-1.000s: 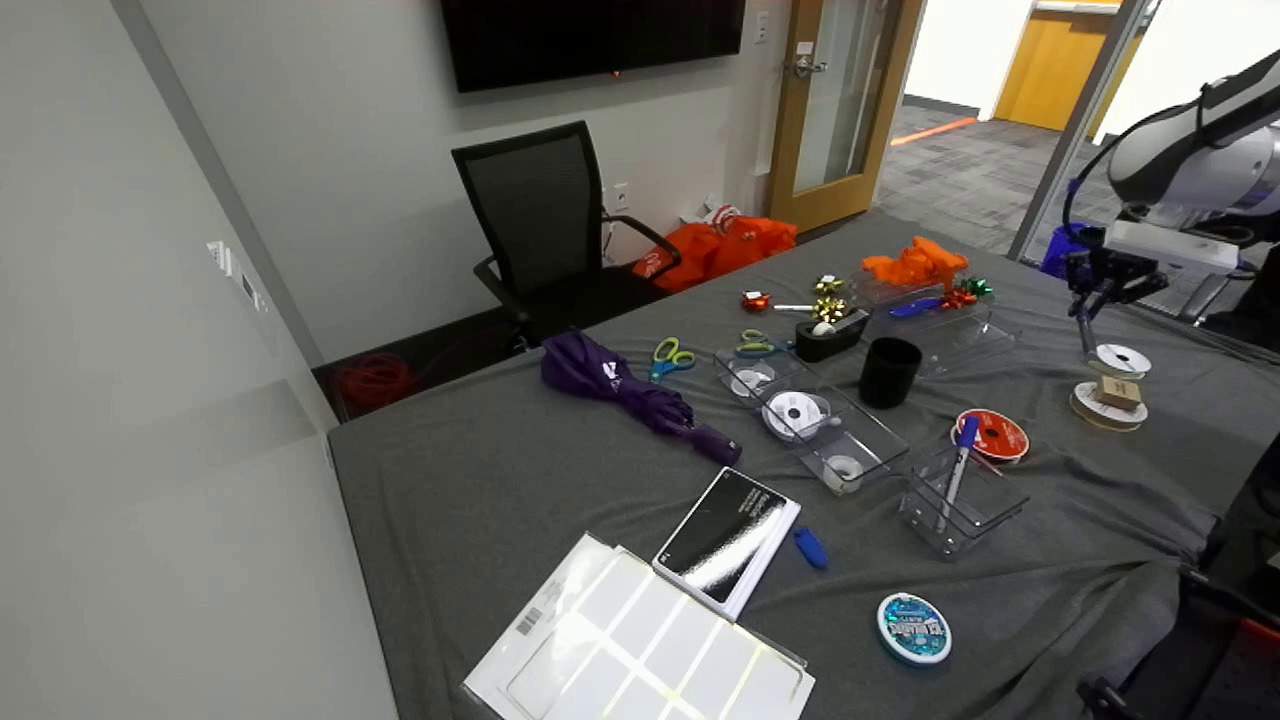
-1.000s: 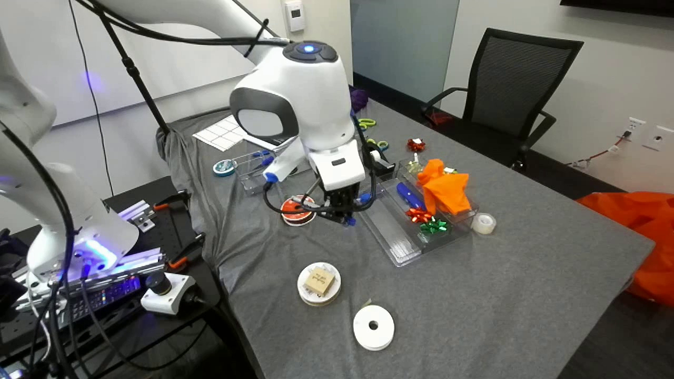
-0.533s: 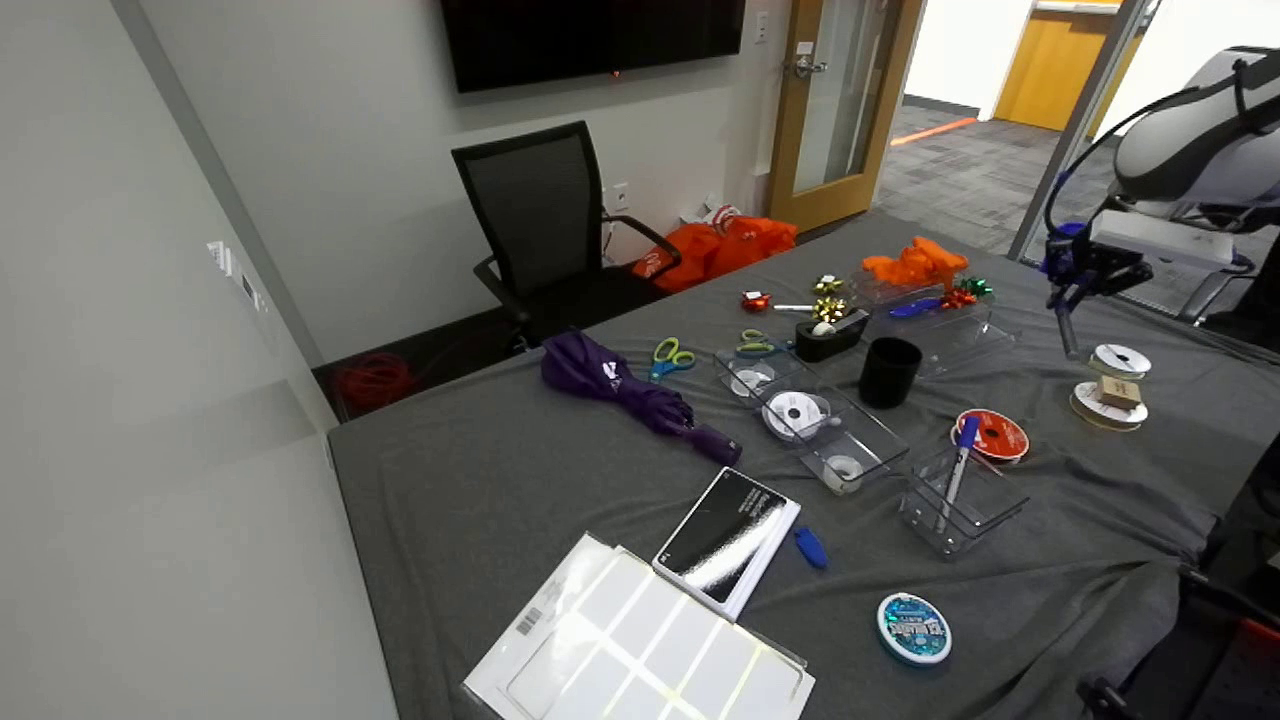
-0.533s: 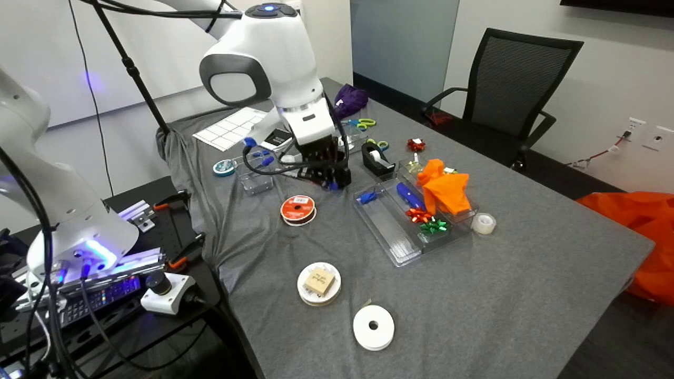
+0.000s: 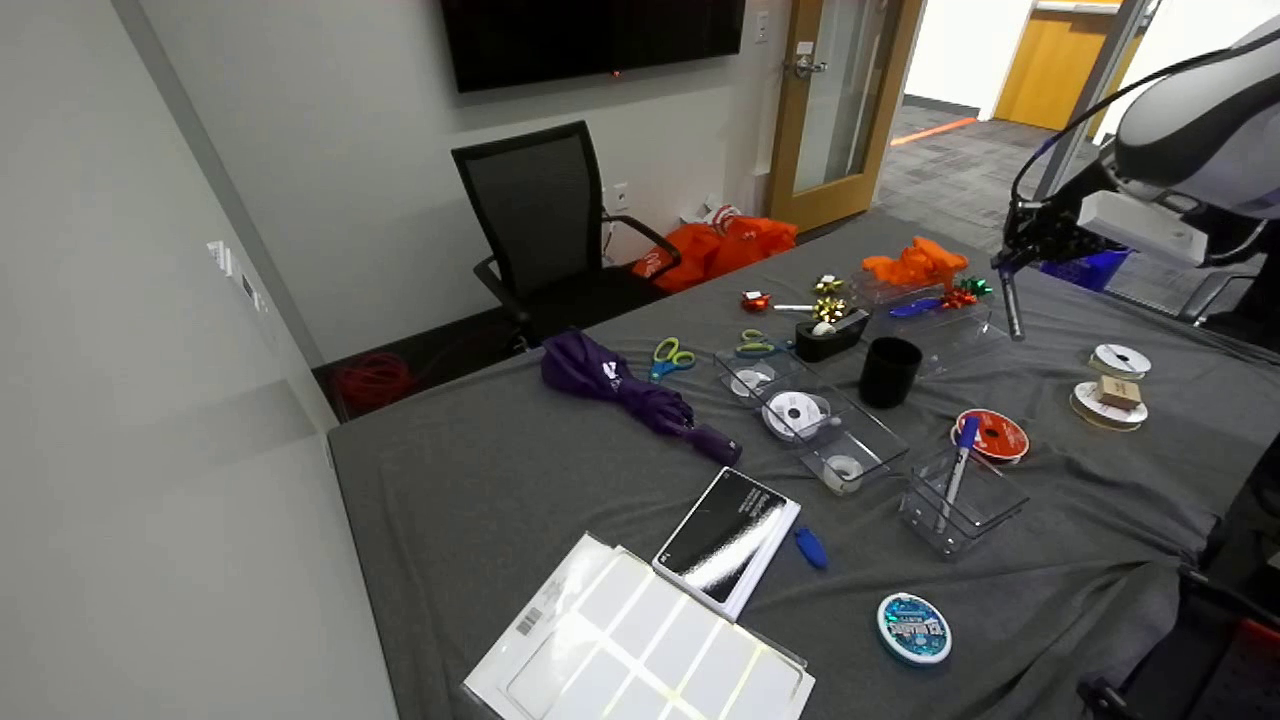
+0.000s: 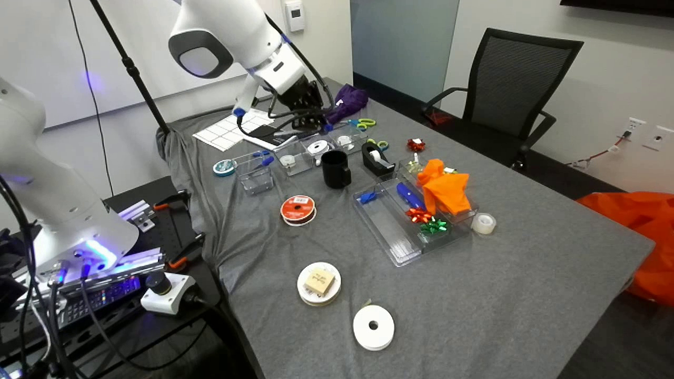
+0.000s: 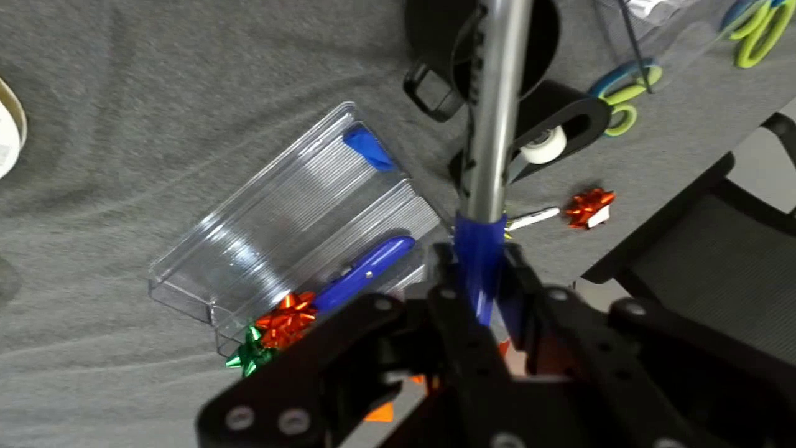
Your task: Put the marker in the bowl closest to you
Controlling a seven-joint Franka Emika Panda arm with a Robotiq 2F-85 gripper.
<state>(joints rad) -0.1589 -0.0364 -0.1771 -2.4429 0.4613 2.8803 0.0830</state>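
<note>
Since the claw (image 7: 480, 258), pinching a blue-ended silver marker (image 7: 495, 112), has risen, transport seems underway. Placement outstanding; bowl unidentified.

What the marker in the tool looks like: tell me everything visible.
The marker has a slim, smooth silvery barrel, apparently metal or plastic, dark lettering along one side, and a blue end, possibly the cap. The tool grips that blue end; nothing else visibly touches it. In an exterior view it hangs over the grey cloth, steep but slightly tilted, barrel downward; the wrist view cuts off its far end.
</note>
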